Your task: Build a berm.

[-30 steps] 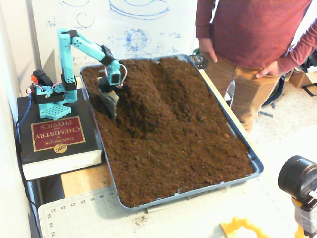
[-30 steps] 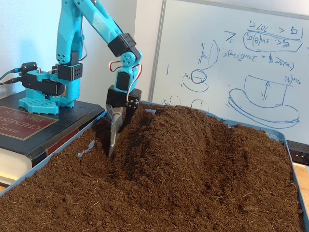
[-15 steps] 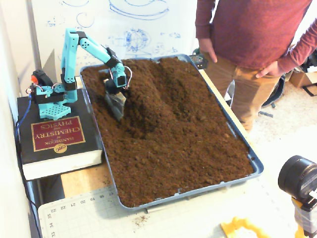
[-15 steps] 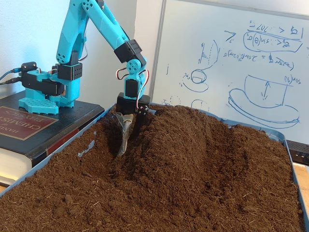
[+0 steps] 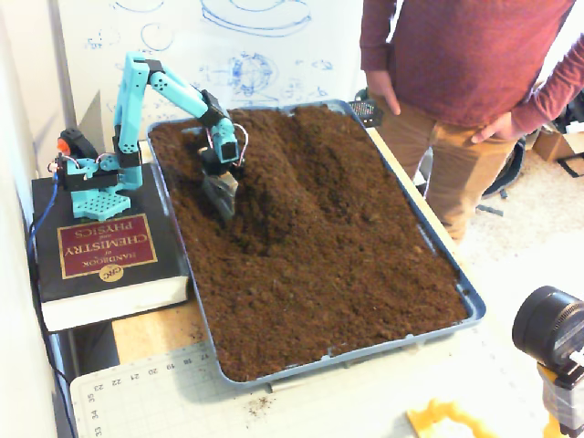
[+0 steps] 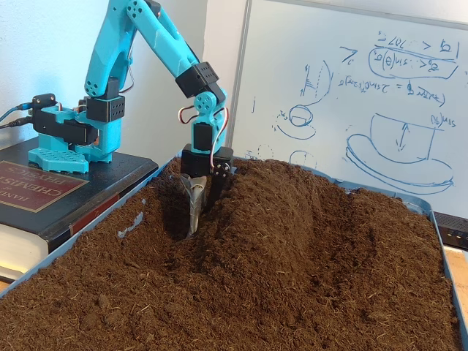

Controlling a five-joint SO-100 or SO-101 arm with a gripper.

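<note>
Since a second ago, my gripper (image 6: 194, 219) has slid sideways through the soil, from the flat ground beside the tray wall into the foot of the berm (image 6: 292, 212); my arm (image 5: 173, 87) has reached further out over the tray (image 5: 456, 287); a dark hollow (image 6: 172, 212) now lies where the tip stood before. My scoop-shaped fingers (image 5: 224, 196) point straight down with their tips buried in the soil; whether they are spread or pressed together I cannot tell, since soil and shadow hide the gap in both fixed views. Seen from above, the berm (image 5: 274, 173) is a long raised ridge of dark-brown crumbly soil; it starts near the tray's 12 o'clock edge and runs toward 5 o'clock, flattening out near the middle; my gripper (image 5: 225, 205) touches its flank on the 9 o'clock side. My base (image 5: 91, 178) stands on a thick book (image 5: 105, 251) at 9 o'clock of the tray; a person (image 5: 465, 82) in a maroon top stands at the tray's 2 o'clock corner; a whiteboard (image 6: 351, 95) with blue sketches stands behind the tray.
</note>
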